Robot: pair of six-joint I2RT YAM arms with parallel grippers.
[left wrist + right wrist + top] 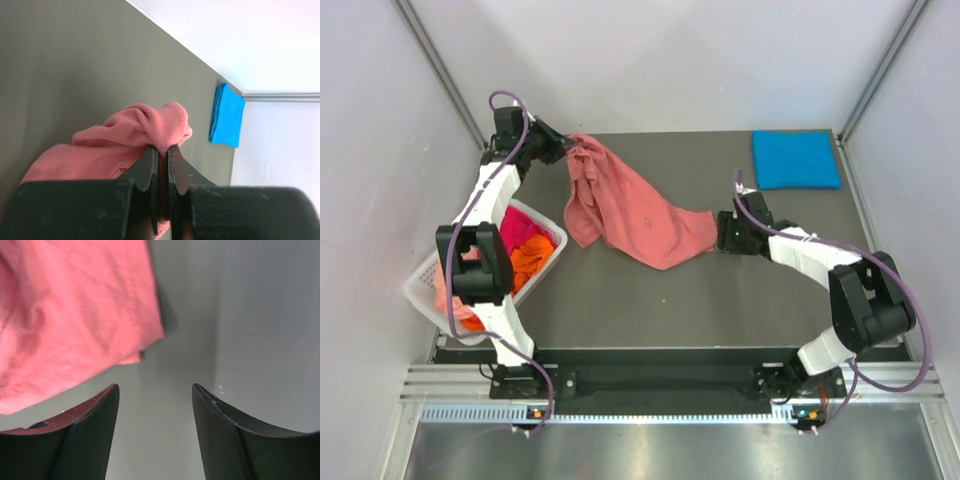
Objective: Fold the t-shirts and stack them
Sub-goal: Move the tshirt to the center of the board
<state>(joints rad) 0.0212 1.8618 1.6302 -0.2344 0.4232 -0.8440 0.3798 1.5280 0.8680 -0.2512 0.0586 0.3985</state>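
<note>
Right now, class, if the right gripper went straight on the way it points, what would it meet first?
Probably the near corner of the salmon-pink t-shirt, lying just ahead of the right gripper; depth is unclear.

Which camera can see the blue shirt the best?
The top camera: the blue shirt shows whole, folded flat at the far right corner of the table. The left wrist camera catches the blue shirt small and slanted. The right wrist camera misses it.
</note>
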